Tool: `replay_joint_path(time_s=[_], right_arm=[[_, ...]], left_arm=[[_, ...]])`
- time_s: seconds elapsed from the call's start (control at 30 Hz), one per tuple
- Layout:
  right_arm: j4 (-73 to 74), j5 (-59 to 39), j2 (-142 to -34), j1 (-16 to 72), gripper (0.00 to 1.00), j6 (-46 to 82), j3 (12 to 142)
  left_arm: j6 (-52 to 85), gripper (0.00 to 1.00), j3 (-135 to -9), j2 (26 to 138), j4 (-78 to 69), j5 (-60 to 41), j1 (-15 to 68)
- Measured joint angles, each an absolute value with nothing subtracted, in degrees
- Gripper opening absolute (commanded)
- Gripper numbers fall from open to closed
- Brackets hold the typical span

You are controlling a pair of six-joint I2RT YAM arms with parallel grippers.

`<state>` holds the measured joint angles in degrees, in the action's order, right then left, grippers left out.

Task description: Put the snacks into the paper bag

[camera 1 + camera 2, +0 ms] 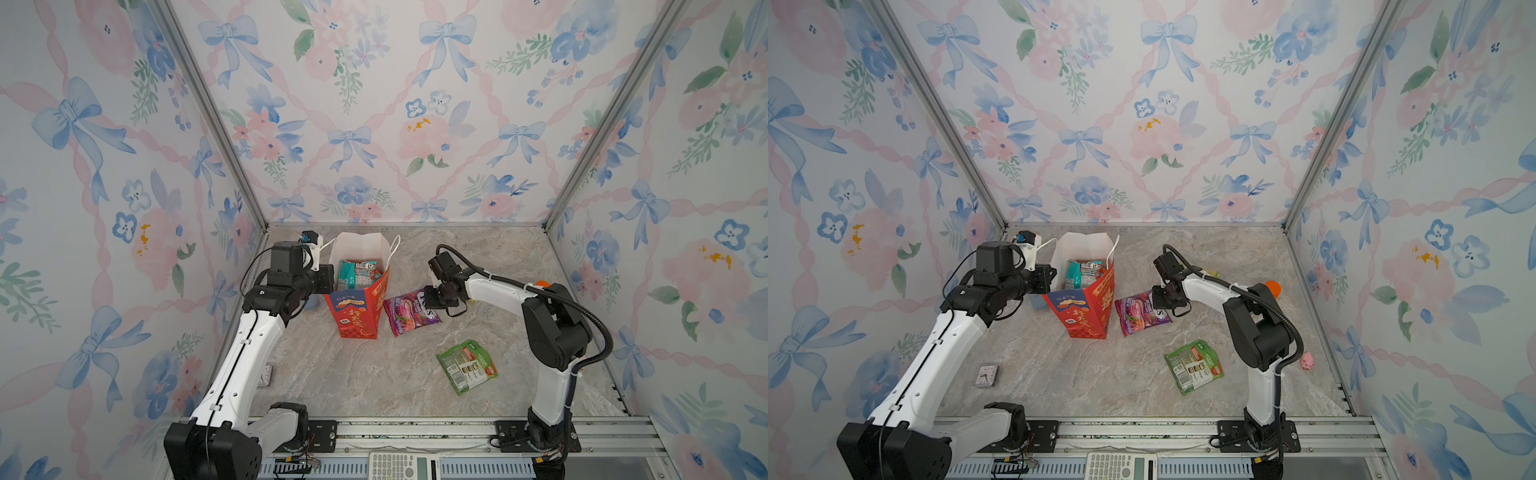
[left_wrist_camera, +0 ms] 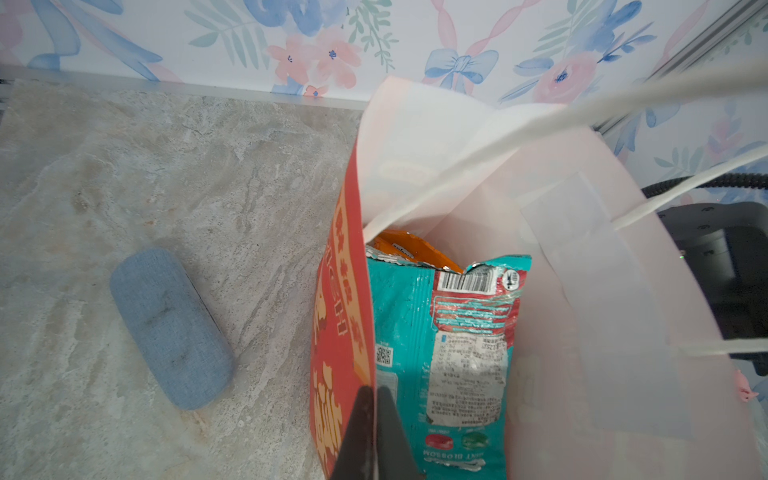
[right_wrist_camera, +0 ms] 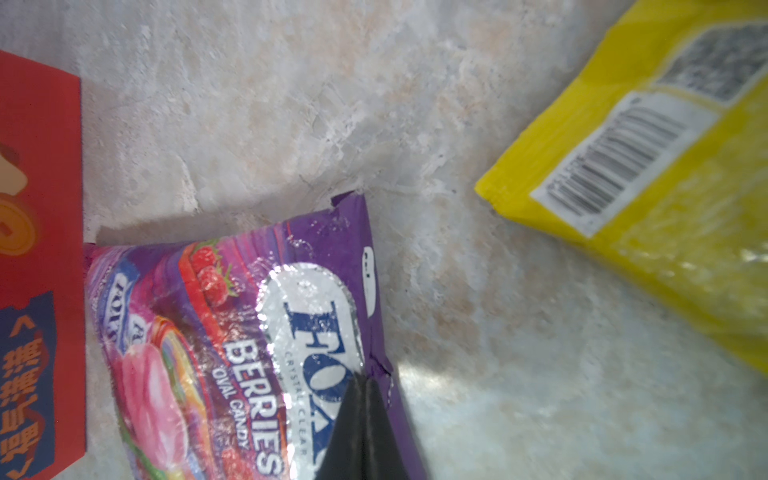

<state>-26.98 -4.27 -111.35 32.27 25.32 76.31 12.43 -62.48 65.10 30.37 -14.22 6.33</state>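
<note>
The red paper bag (image 1: 357, 316) (image 1: 1084, 311) stands upright at the back middle. A teal packet (image 2: 436, 332) and an orange one (image 2: 415, 249) sit inside it. My left gripper (image 2: 375, 395) (image 1: 329, 277) is shut on the bag's left wall (image 2: 340, 311). To the right of the bag, a purple FOX'S packet (image 1: 409, 313) (image 3: 208, 332) lies flat against it. My right gripper (image 3: 363, 380) (image 1: 428, 296) is shut on that packet's edge. A green packet (image 1: 467, 365) (image 1: 1194, 365) lies nearer the front, and a yellow packet (image 3: 665, 208) lies beyond the purple one.
A blue fabric case (image 2: 170, 328) lies left of the bag. An orange-capped bottle (image 1: 1272, 287) stands behind the right arm, and a pink pig toy (image 1: 1307, 360) sits by the right wall. A small clock (image 1: 987, 375) lies front left. A calculator (image 1: 403, 465) rests on the front rail.
</note>
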Motion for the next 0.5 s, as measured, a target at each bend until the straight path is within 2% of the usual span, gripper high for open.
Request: replay_joint_path(time_s=[0.5], right_arm=[[-28.64, -2.11, -103.22, 34.26, 0.0, 25.08, 76.09]], left_arm=[[12.45, 0.0, -62.61, 65.47, 30.3, -14.26, 6.33]])
